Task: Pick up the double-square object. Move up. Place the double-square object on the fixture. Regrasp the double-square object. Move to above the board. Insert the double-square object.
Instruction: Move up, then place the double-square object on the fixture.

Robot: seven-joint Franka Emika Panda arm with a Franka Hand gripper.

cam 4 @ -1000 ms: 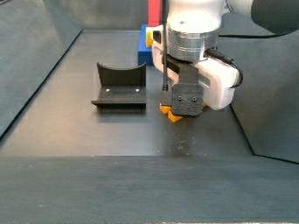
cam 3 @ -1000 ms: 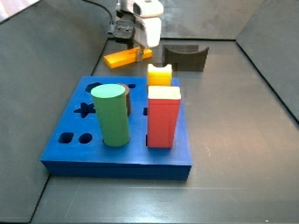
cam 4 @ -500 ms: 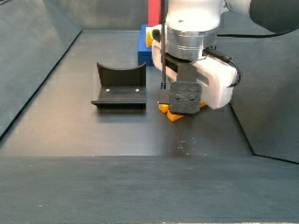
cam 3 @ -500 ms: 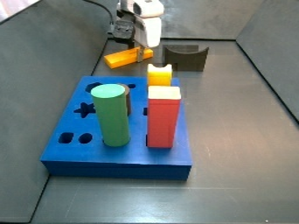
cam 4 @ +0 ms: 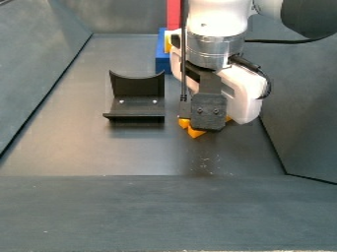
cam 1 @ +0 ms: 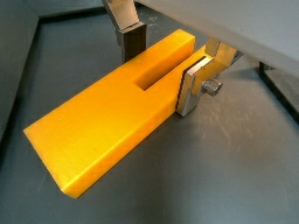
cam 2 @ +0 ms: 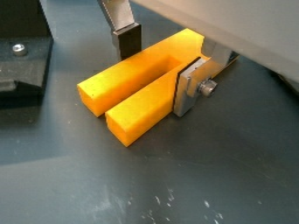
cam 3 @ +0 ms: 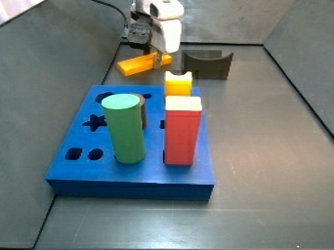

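The double-square object [cam 1: 111,122], a long yellow-orange bar with a slot in one end, lies flat on the dark floor [cam 3: 261,137]. My gripper [cam 1: 160,79] straddles one end of it. One silver finger [cam 1: 193,83] presses flush on the bar's long side, and the other finger's dark pad [cam 1: 132,42] drops behind its opposite side. Both wrist views show this, with the gripper [cam 2: 156,79] over the bar [cam 2: 122,87]. In the side views the gripper [cam 3: 154,59] [cam 4: 200,120] is low on the bar [cam 3: 135,65] [cam 4: 198,129]. The fixture [cam 3: 209,62] [cam 4: 134,98] stands close beside it. The blue board [cam 3: 92,156] lies nearer the front.
On the board stand a green cylinder [cam 3: 125,127], a red block [cam 3: 182,132] and a shorter yellow block [cam 3: 179,83]. Grey walls [cam 3: 53,59] close in the floor on the sides.
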